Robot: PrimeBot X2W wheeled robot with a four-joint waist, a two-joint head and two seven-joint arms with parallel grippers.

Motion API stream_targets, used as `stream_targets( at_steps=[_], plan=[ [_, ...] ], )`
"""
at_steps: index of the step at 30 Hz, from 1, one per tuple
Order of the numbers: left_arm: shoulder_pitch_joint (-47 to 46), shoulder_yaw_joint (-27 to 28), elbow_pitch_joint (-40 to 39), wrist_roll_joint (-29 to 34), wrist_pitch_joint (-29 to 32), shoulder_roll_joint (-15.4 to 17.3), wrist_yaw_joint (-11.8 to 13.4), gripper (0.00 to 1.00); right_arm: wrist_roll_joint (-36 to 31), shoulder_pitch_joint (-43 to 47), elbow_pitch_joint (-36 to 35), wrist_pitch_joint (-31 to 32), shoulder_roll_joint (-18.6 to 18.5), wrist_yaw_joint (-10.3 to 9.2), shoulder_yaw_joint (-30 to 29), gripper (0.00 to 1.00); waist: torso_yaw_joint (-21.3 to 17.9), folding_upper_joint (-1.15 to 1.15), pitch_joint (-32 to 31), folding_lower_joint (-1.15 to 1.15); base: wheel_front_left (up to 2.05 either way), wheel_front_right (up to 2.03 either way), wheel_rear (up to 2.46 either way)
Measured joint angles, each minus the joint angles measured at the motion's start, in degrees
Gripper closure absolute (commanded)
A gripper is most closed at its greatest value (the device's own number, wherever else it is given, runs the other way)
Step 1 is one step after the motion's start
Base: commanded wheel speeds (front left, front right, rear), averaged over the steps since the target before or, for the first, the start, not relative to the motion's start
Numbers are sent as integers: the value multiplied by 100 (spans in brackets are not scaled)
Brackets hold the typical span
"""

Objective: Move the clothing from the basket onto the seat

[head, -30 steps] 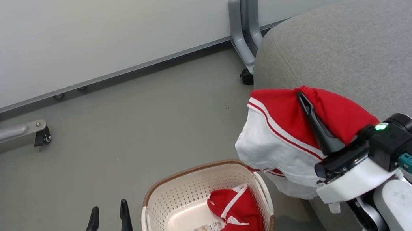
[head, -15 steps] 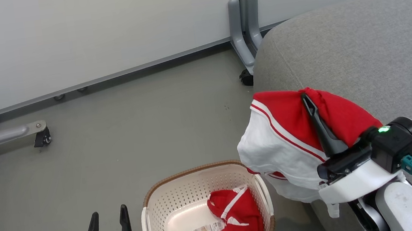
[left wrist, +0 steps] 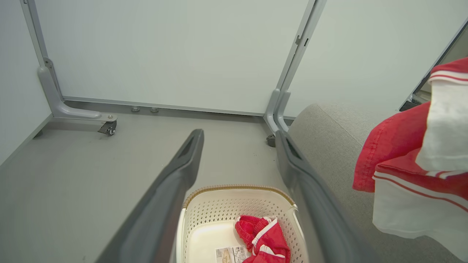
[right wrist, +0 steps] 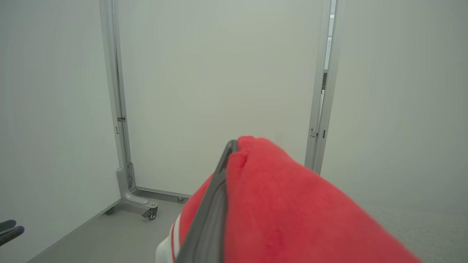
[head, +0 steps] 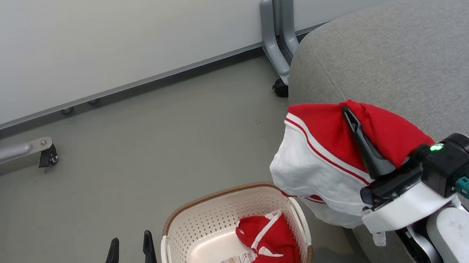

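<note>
beside the seat (head: 409, 49), one red garment (head: 324, 156) drapes the clamped right hand (head: 346, 112)

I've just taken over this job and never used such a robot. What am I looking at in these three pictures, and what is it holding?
It's a two-armed robot. The head camera looks down on a basket on the floor beside a grey seat. The other two pictures come from a camera on each wrist, looking along that gripper's fingers. The right gripper is shut on a red and white garment, held up by the seat's edge. The left gripper is open and empty, near the basket, where a second red garment lies.
</note>
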Motion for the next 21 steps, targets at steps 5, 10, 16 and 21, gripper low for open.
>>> stream_targets(
  at_steps=[5, 10, 16, 21],
  plan=[
    [0, -20, 0, 10, 0, 0, 0, 0, 0, -1, -8, 0, 4, 0, -12, 100, -32, 0, 8, 0, 0, 0, 0],
    [-2, -60, -20, 32, 0, 0, 0, 0, -18, -29, -49, -1, -22, 0, -25, 100, -220, 0, 25, 0, 0, 0, 0],
    [-53, -147, -19, 176, 0, -2, 0, 0, -24, -104, -96, 0, -47, 0, -97, 100, -595, 0, 68, 0, 0, 0, 0],
    [-144, -194, -34, 175, 0, -4, 0, 0, -11, -114, -100, 0, -53, 0, -282, 100, -999, 0, 128, 0, 0, 0, 0]
  ],
)
